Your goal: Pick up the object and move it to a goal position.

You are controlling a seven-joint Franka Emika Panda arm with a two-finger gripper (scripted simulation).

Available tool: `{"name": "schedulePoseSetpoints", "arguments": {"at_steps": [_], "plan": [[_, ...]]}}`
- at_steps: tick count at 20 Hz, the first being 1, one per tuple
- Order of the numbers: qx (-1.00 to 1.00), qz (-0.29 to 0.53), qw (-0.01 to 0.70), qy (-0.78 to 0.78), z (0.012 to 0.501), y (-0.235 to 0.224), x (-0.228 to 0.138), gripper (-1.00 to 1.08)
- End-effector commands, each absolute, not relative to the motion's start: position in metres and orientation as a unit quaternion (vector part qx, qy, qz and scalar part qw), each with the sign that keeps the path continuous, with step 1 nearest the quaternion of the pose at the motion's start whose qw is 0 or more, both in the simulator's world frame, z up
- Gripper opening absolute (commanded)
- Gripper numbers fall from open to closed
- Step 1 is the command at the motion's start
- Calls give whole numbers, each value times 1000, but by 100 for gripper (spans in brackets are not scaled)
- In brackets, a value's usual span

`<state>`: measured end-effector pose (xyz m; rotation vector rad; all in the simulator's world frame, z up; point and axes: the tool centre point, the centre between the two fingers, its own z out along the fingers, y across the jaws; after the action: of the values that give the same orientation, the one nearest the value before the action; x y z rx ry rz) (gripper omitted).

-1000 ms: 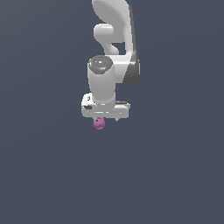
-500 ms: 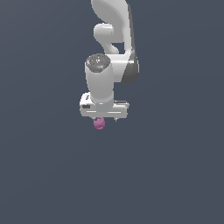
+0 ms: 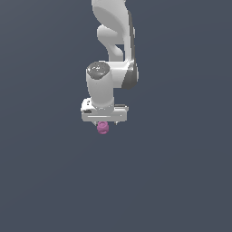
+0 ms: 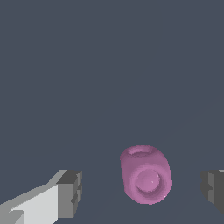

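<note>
Dark grey-blue ground (image 3: 181,181) fills both views, flat and plain, with no edge that we can see. Against it, in the exterior view, we see the white Panda arm (image 3: 113,41) coming down from the top of the picture, with a rounded joint and a dark band at its side. Under the joint sits the wide white body of the gripper (image 3: 103,125), pointing downward.

Just below this body, we see the object (image 3: 103,128), a small pink-magenta lump, much narrower than the gripper. In the exterior view we cannot tell if it touches the ground or the fingers.

The wrist view shows more. There the object (image 4: 145,174) is a rounded, blocky bead with a shallow round dent on two of its faces. It lies between the two grey fingertips (image 4: 70,193), nearer to one of them than to the other. The fingers are spread apart, with a clear gap on each side of the object, so they do not press it.
</note>
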<state>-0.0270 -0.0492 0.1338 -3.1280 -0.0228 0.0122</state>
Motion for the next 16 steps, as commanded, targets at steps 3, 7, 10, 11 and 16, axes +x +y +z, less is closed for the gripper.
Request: {"name": "schedulePoseSetpoints", "arguments": {"at_steps": [3,7,10,11,16], "plan": [[-999,2,3,-38,113,-62,-45,100],[-998,1,1,-59,100,-69,-58,100],[-998,0,1,-70,94,-73,-65,100],[-997,0,0,-72,92,-74,-66,100],[-997,1,0,-75,90,-75,-68,100]]}}
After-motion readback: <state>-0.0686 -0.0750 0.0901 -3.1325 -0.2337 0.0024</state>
